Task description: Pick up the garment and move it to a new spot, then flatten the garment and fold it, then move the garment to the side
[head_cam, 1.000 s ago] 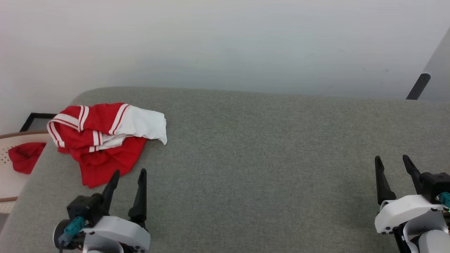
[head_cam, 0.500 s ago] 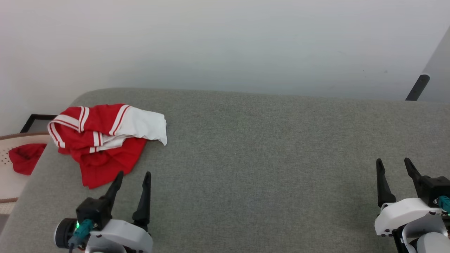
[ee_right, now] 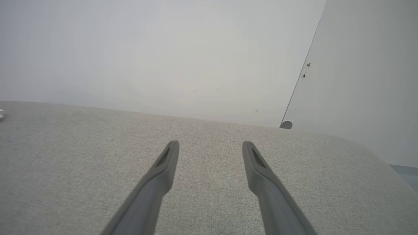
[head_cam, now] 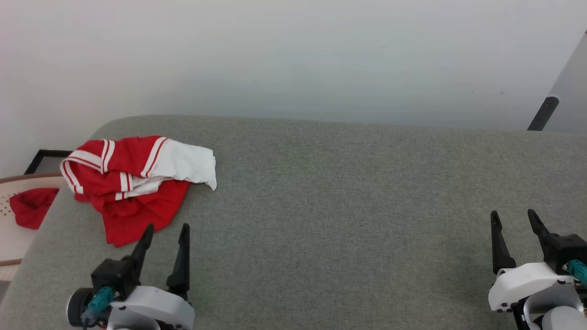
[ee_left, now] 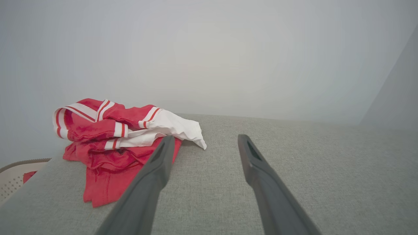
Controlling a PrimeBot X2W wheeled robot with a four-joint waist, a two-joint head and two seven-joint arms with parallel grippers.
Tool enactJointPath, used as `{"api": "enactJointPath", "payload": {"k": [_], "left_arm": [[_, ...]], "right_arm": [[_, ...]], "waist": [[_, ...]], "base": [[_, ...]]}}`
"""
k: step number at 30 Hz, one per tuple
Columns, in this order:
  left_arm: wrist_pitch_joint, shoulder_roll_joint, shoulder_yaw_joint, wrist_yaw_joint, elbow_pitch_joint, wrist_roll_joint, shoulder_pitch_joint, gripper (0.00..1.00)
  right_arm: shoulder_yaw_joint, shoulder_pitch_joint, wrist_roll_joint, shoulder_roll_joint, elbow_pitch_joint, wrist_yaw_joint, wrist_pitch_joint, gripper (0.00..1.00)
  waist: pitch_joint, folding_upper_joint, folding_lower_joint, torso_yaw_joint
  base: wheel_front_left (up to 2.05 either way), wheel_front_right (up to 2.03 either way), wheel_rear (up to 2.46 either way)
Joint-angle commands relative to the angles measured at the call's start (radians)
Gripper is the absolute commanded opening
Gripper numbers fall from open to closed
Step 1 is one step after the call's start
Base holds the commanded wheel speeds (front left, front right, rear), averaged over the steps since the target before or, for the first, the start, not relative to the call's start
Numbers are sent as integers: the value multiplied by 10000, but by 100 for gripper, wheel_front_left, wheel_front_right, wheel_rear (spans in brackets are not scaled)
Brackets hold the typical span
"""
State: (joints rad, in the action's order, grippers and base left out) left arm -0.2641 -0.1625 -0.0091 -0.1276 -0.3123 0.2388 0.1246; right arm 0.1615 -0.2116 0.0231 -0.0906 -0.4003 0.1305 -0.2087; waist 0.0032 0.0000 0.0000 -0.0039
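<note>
Head view showed the shirt (head_cam: pixel 133 183) crumpled just ahead of the left tool (head_cam: pixel 167 225), which stood spread and empty; the right tool (head_cam: pixel 512 212) likewise.

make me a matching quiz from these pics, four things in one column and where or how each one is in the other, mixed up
Things
1. shirt
2. left pincer
3. right pincer
4. basket

Place or state
A. open, over bare fabric at the near right of the grey surface
B. crumpled in a heap at the far left of the grey surface
C. beyond the surface's left edge, with a red cloth in it
D. open, close by the shirt's near edge

Pairs: 1-B, 2-D, 3-A, 4-C
</note>
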Motion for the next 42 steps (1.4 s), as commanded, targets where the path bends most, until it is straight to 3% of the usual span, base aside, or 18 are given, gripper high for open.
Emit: {"api": "enactJointPath", "payload": {"k": [1, 9, 14, 22, 23, 35, 42], "left_arm": [[-2, -48, 2, -33, -37, 69, 104, 100], [-3, -32, -58, -38, -183, 39, 202, 100], [-3, 17, -42, -34, -341, -20, 316, 100], [-3, 139, 10, 75, -504, -193, 312, 100], [-2, 167, 32, 125, -529, -225, 299, 100], [-3, 193, 240, 301, -541, -298, -216, 100], [-1, 385, 904, 683, 187, -13, -801, 100]], "right_arm": [[47, 134, 2, 27, -19, 4, -58, 100], [73, 124, -63, 72, 27, 4, -65, 100], [-98, 164, -173, 64, 104, 4, -112, 100], [-670, 229, -283, 62, 66, 4, -51, 100], [-862, 225, -344, 51, 26, 4, -38, 100], [-1891, 255, -600, 117, -299, 4, -86, 100], [-3028, -576, -814, 29, -598, 2, 64, 100]], "waist": [[4, 0, 0, -2], [4, 0, 0, 195], [34, 0, 0, 657], [11, 0, 0, 1936], [-19, 0, 0, 2386], [-421, 0, 0, 4770], [-32, 0, 0, 5208]], "base": [[0, 0, 0], [0, 0, 0], [0, 0, 0], [0, 0, 0], [0, 0, 0], [0, 0, 0], [0, 0, 0]]}}
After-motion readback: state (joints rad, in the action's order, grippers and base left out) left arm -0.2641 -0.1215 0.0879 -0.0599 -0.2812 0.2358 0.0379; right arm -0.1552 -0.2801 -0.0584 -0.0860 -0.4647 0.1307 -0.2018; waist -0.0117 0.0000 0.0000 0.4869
